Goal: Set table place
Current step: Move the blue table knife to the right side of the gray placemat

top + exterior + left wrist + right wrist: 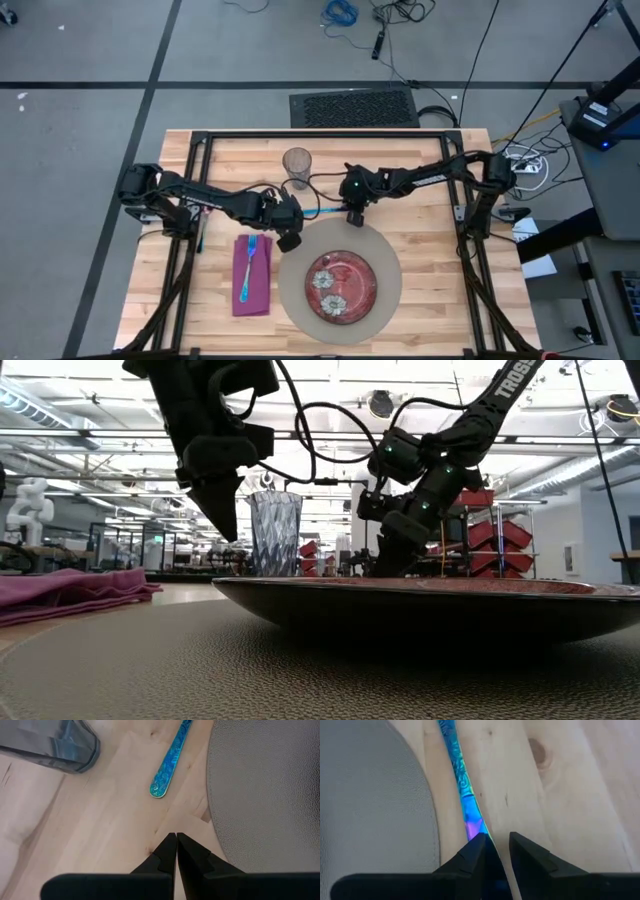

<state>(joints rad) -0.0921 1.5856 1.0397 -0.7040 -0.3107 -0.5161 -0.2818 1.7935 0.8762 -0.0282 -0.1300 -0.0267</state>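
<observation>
right claw pinching blue cutlery piece flat on table beside mat | thin, light, slick metal; likely best gripped mid-handle | left claw pressed together, empty

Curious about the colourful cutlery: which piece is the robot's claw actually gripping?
The blue patterned metal utensil lying on bare wood beside the grey round mat, in the right gripper. The other piece rests untouched on the purple napkin.

light: bright, even overhead | shadows: soft | low view: near mat blurred
</observation>
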